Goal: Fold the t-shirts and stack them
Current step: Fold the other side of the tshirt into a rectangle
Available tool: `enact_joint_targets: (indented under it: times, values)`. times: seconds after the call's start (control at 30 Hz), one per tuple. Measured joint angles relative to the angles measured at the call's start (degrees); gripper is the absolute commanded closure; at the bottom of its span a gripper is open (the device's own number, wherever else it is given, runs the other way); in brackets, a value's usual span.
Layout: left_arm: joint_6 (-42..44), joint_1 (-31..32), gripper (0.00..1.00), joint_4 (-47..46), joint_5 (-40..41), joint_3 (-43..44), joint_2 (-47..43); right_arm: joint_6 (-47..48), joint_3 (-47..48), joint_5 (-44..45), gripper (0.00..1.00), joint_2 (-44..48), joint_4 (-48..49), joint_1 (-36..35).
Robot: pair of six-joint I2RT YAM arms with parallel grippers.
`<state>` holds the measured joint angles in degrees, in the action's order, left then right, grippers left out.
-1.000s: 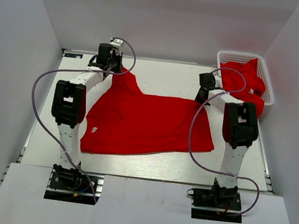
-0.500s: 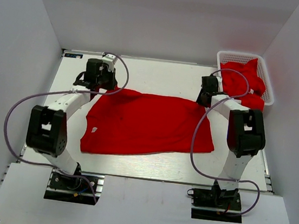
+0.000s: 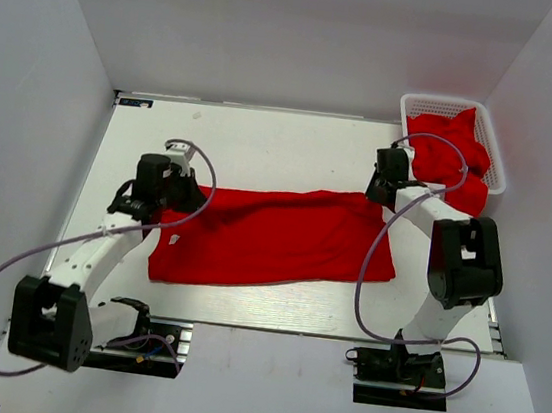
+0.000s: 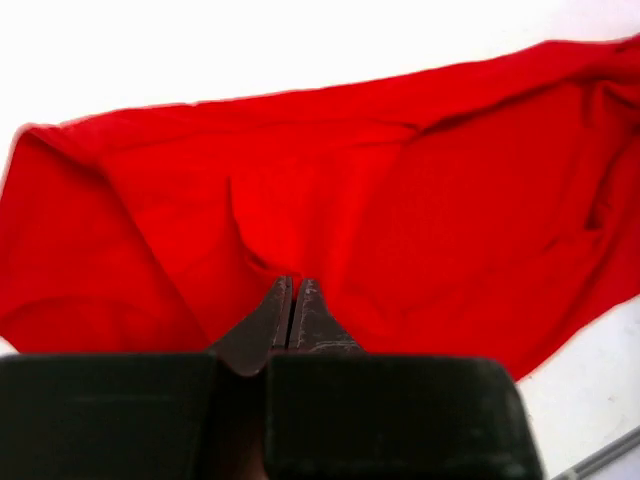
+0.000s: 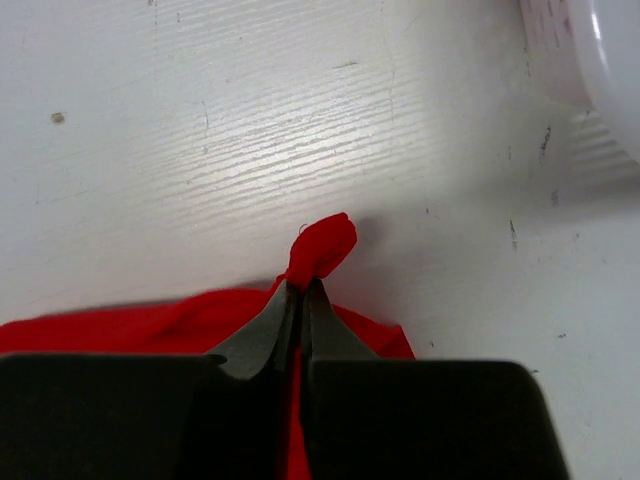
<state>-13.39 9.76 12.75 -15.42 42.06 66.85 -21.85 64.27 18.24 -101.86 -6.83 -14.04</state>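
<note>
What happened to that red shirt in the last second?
The left claw and right claw, each shut on the far edge of the t-shirt, pulled it toward the robot, the left much farther, folding it into a narrower band. Its near edge and the basket of other shirts stayed put.

The spread t-shirt (image 3: 272, 236) is made of soft, matt red cloth, creased into folds. The counter (image 5: 250, 120) is seen as white-painted wood, its grain rough and lightly scuffed. The basket (image 3: 440, 104) is formed of white plastic lattice. The left gripper (image 4: 291, 290) and right gripper (image 5: 302, 290) are finished in a dark, matt material.
</note>
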Motion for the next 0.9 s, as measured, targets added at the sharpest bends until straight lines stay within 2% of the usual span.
enact_joint_targets:
  times: [0.3, 0.9]
  values:
    - [-7.3, 0.02, 1.0, 5.35, 1.31, -8.81, -14.34, 0.31, -3.82, -0.44, 1.0, 5.2, 0.42, 0.0]
    - [-14.93, 0.02, 1.0, 16.35, 1.38, -12.7, -23.63, -0.24, -10.97, -0.52, 1.0, 15.3, -0.37, 0.0]
